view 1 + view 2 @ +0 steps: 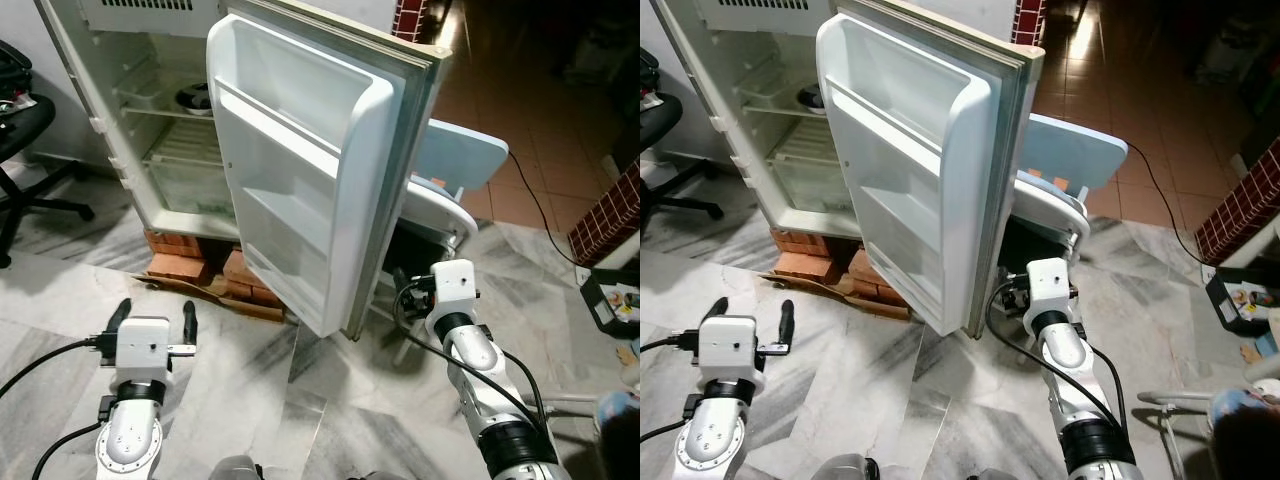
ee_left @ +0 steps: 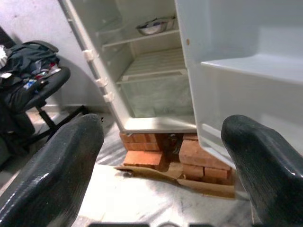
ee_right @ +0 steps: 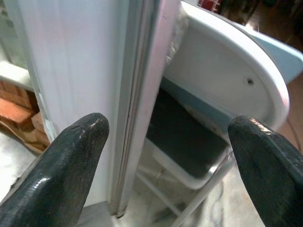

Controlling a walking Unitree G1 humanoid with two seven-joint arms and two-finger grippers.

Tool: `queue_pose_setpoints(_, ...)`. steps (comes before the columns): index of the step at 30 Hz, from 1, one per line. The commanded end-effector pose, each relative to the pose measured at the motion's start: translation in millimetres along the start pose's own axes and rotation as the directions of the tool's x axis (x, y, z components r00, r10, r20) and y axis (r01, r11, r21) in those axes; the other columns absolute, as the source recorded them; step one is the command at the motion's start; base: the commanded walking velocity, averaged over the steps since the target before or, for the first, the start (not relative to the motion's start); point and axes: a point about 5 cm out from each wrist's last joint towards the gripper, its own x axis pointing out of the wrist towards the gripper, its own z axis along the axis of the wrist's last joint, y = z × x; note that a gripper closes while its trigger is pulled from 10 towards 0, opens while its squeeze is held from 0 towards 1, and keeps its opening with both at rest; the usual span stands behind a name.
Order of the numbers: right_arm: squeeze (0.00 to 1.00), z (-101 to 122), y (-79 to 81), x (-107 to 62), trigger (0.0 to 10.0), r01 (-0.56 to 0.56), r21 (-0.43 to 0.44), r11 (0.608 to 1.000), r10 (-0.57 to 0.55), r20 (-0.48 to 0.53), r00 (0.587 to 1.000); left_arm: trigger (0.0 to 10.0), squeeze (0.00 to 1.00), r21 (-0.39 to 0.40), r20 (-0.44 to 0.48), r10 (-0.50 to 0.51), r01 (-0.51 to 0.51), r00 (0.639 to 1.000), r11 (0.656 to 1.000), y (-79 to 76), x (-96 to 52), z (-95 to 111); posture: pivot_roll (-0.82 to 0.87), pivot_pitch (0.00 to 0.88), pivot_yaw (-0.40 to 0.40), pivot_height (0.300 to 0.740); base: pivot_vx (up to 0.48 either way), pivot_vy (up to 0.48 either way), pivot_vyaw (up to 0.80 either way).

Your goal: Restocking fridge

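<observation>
The white fridge point(image 1: 130, 120) stands on red bricks point(image 1: 180, 256), with its door point(image 1: 300, 170) swung wide toward me and the door shelves bare. A metal bowl point(image 1: 194, 98) sits on an upper shelf inside; the wire shelf below it is bare. My left gripper point(image 1: 155, 310) is low at the left, open and holding nothing, pointing at the fridge's base point(image 2: 156, 124). My right gripper point(image 3: 165, 137) is open at the door's outer edge point(image 3: 137, 94), low down, one finger point(image 3: 71, 161) on each side of the edge without touching it.
A light-blue folding chair point(image 1: 455, 165) stands right behind the open door. A black office chair point(image 1: 20, 140) piled with clothes is at the far left. Flattened cardboard point(image 1: 200, 288) lies before the bricks. A black cable point(image 1: 540, 205) and a box point(image 1: 610, 300) lie to the right.
</observation>
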Motion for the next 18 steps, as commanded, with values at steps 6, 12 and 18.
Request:
queue_pose_setpoints(6,0.0,10,-4.1,8.2,10.0,0.024,0.037,0.999,-0.025,0.018,1.0,10.0,0.0,-0.021,0.005,-0.027,0.027,1.0,0.999,0.2,-0.1,2,0.08,0.075,-0.024,0.74,0.409,0.0,0.0)
queue_pose_setpoints(12,0.0,19,-2.5,17.1,10.0,0.025,0.048,0.999,-0.026,0.033,0.999,10.0,0.0,-0.003,-0.016,-0.014,0.014,1.0,1.0,0.4,0.9,-1,0.08,0.069,-0.024,0.74,0.148,0.0,0.0)
queue_pose_setpoints(18,0.0,18,7.9,17.4,10.0,-0.046,0.091,0.995,0.043,0.039,0.998,10.0,0.0,-0.01,-0.023,-0.001,0.001,1.0,1.0,0.9,-0.1,-3,0.09,0.061,-0.026,0.74,0.0,0.0,0.0)
